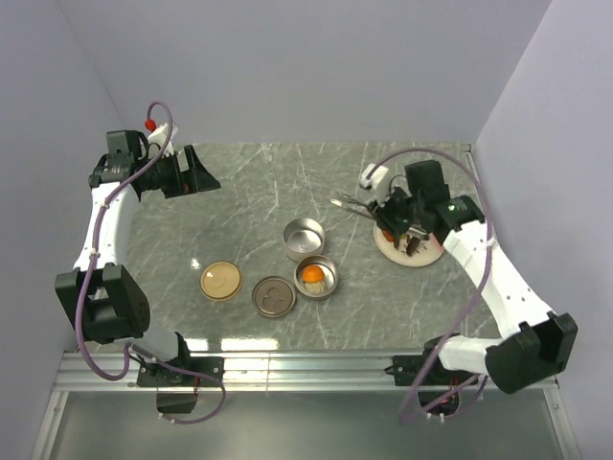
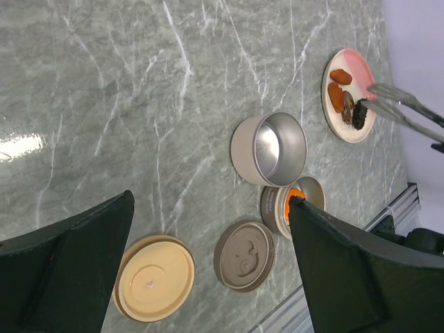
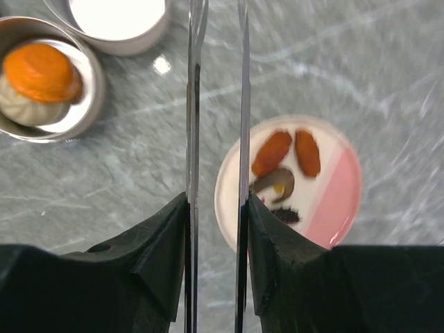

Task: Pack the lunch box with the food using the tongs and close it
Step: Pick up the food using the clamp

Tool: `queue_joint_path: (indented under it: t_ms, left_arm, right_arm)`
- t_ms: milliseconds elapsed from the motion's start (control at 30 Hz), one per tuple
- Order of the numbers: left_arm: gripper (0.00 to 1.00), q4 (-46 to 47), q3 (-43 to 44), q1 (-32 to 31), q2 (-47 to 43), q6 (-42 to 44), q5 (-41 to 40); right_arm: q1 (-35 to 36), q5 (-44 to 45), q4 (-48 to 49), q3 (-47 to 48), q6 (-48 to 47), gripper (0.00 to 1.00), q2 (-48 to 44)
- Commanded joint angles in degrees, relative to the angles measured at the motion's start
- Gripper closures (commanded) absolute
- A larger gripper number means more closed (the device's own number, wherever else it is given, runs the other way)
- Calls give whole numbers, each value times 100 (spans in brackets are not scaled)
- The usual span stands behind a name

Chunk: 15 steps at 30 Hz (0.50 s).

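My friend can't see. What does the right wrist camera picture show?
The right pincer grips thin silver tongs that point up the picture, over a grey table. To their right, a pink plate holds four food pieces; a round tin at top left holds an orange chunk.

Glossy grey marble-look desk; polished silver metal tongs; empty tin brushed metal, shiny inside; right claw matt black plastic.
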Motion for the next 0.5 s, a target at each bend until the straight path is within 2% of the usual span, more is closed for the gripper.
queue_joint_path:
  t_ms: [0, 200, 333, 467]
  left_arm:
    - [1, -90, 411, 9, -34, 355, 209]
    - [1, -126, 455, -35, -148, 619, 86]
    - [1, -56, 377, -53, -245, 637, 77]
    - [0, -12, 245, -44, -254, 610, 165]
  right_arm:
    - [-961, -698, -817, 539, 275, 56, 249]
    - [-2632, -1068, -1855, 761, 353, 55, 566]
    - [-3363, -989, -2146, 296, 599, 55, 364]
    - [-3795, -998, -2322, -152, 836, 54, 232]
